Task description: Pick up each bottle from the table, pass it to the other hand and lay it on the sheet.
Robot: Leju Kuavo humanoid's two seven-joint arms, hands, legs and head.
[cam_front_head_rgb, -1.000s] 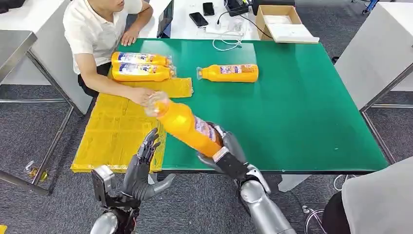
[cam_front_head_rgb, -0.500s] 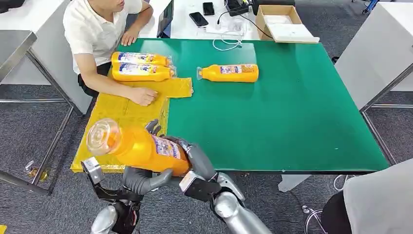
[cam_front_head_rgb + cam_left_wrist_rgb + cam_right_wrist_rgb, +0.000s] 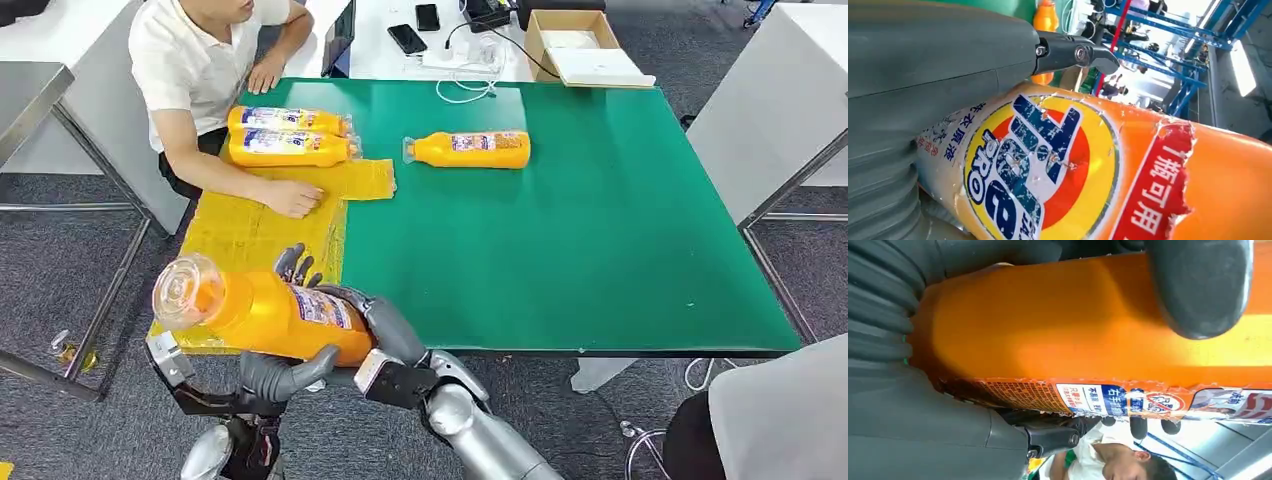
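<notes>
Both hands clamp one orange bottle [image 3: 270, 312] at about 7 o'clock, off the green table's [image 3: 600, 240] near edge. The right hand [image 3: 385, 330] wraps its base; the left hand [image 3: 285, 372] cups it beneath, fingers [image 3: 292, 265] curling behind. Its cap end hangs over the yellow sheet [image 3: 240, 250]. At 11 o'clock two bottles [image 3: 285, 135] lie beside a person's hand [image 3: 292, 197].

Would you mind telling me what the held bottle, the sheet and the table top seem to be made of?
Held bottle: likely glossy plastic, orange through a see-through cap end; its printed label looks like thin film, torn at the edges.
Sheet: yellow, creased and printed, probably thin plastic or paper; the look leaves it open.
Table top: smooth matte green, perhaps a rubber or vinyl mat.
</notes>
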